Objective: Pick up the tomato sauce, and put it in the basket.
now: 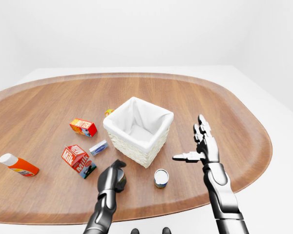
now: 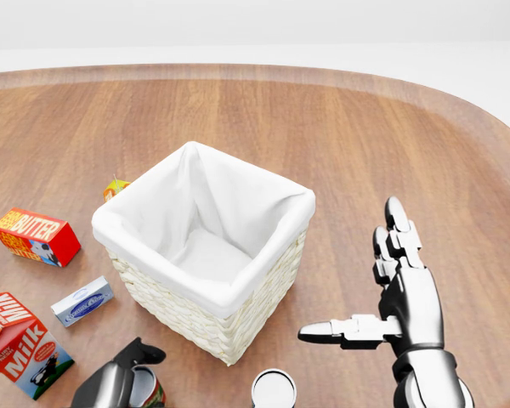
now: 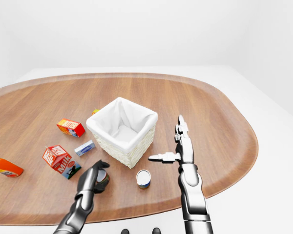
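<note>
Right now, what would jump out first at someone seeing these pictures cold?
The white-lined wicker basket, standing in the middle of the wooden table. Next, the two metal hands: the right hand held open and upright to the basket's right, and the left hand curling its fingers around a red can at the head view's bottom edge. A butter box and milk carton lie at left.

The robot's arms are shiny grey metal with dark joints. The right hand (image 2: 382, 293) has four thin silver fingers and a thumb, with black parts between them. The left hand (image 1: 115, 176) is darker grey, with black finger parts.
</note>
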Robot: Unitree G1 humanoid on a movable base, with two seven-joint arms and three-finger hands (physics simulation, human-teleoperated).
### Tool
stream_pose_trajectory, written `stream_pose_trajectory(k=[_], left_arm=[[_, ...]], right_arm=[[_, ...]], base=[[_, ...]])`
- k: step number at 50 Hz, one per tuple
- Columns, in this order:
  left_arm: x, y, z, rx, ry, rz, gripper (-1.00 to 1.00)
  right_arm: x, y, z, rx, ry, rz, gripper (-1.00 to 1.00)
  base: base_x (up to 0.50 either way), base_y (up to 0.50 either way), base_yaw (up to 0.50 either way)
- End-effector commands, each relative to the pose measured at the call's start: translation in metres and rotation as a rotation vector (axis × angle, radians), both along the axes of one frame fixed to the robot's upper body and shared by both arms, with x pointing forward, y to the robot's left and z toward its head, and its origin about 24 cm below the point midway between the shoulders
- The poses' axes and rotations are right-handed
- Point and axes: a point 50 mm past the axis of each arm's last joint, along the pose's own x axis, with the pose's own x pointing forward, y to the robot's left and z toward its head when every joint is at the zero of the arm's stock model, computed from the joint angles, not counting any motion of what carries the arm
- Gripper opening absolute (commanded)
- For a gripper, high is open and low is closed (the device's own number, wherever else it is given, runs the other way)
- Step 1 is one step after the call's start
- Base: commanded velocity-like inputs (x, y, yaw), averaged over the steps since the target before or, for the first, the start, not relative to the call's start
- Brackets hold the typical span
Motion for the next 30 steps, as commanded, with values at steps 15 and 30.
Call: stream_pose_trajectory(k=[15, 30], left_arm=[[0.001, 0.003, 0.005, -0.011, -0.016, 0.002, -1.0], [0.005, 0.005, 0.037, -0.082, -0.115, -0.027, -1.0]], right_arm=[[0.0, 0.0, 0.0, 0.001, 0.0, 0.001, 1.0], [0.0, 0.001, -0.001, -0.001, 0.001, 0.0, 1.0]], base=[[0.0, 0.0, 0.0], [0.0, 0.0, 0.0]])
